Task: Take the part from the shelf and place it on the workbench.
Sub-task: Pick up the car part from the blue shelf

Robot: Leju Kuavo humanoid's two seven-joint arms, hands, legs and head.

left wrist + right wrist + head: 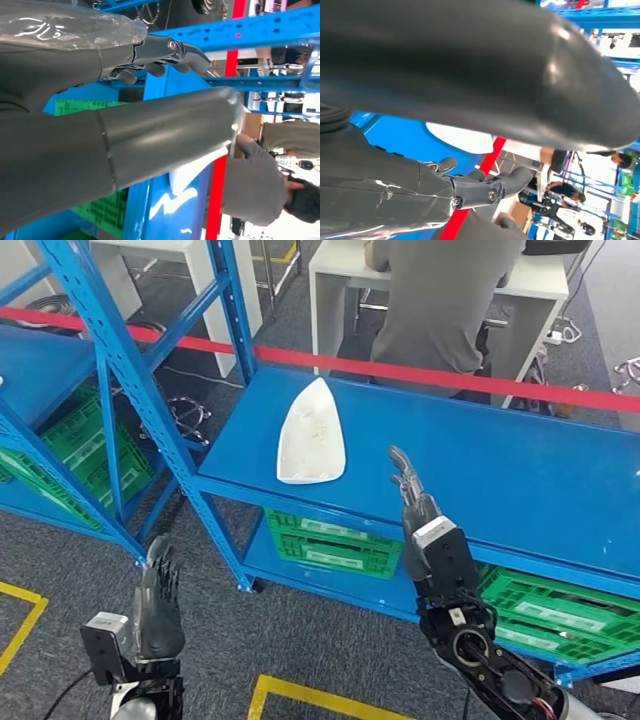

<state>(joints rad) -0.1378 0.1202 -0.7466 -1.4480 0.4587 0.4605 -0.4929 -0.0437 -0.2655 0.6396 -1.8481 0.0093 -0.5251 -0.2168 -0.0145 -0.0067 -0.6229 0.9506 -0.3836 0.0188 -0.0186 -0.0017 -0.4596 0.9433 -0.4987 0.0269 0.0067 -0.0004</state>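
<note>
Lying flat on blue shelf (468, 455), white teardrop-shaped part (311, 435)

grey carpet floor (219, 640) with yellow tape lines (302, 695). white tables (332, 280) stand behind a red barrier tape (453, 375). a person (438, 300) sits there.

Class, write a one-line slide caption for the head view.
Both hands, left hand and right hand, raised open before the blue shelf holding the white part.

This is a workshop or factory hall. Blue perforated steel shelving (453, 470) holds green plastic crates (332, 543), yellow lines (302, 695) mark the grey floor, and a person (441, 300) sits at a white workbench (536, 285).
</note>
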